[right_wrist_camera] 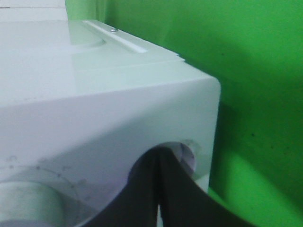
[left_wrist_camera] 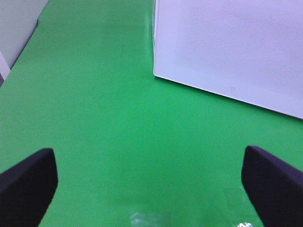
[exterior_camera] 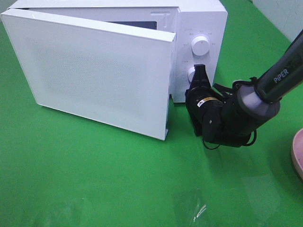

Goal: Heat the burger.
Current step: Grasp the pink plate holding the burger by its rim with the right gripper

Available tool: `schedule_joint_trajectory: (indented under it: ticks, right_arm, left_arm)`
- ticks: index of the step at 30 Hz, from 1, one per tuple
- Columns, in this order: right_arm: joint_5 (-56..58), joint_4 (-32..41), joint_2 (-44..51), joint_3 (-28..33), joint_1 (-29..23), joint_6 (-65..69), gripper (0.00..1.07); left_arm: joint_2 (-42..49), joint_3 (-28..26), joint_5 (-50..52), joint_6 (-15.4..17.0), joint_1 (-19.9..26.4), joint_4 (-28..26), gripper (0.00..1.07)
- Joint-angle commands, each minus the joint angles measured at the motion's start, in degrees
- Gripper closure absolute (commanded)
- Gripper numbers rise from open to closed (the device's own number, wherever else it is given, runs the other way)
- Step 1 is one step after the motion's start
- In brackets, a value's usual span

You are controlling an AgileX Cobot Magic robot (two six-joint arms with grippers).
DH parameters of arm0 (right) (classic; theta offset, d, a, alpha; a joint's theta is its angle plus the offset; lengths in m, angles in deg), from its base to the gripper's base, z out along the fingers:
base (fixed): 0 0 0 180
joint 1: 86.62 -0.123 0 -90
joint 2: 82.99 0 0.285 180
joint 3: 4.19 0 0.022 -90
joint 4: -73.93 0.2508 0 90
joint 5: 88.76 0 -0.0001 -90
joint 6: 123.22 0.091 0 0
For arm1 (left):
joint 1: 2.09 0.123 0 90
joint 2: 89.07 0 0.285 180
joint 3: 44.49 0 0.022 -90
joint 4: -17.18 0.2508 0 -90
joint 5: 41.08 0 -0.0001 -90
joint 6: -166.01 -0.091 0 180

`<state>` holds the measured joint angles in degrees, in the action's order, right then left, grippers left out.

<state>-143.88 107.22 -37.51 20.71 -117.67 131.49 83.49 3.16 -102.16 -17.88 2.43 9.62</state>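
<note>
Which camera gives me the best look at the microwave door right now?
Exterior high: it shows the whole microwave door, swung partly open, its free edge standing off the microwave body. Left wrist catches only one corner of the door. Right wrist shows none of it, just a corner of the body.

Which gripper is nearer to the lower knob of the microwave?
Right. The right gripper, shut, has its tips at the lower knob; the left gripper is open above the green mat, facing the door.
</note>
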Motion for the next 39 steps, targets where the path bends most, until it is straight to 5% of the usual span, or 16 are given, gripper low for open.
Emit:
schedule_joint_trajectory:
  ticks: [1,20,29,39]
  right_arm:
    - [-14.73,-1.43,0.57,-4.93,1.78,-0.92,1.07]
    - [-12.09,-2.69,1.43,-4.13,1.78,-0.57,1.07]
    - [-4.64,-3.78,4.81,0.86,1.6,4.18,1.07]
    - [3.72,-14.9,9.34,7.1,1.6,12.15,1.07]
  left_arm:
    - [0.97,0.06,0.06,0.23,0.06,0.23,0.09]
    - [0.97,0.06,0.06,0.23,0.06,0.23,0.09]
    - [0.97,0.06,0.06,0.23,0.06,0.23,0.09]
    - [0.97,0.06,0.06,0.23,0.06,0.23,0.09]
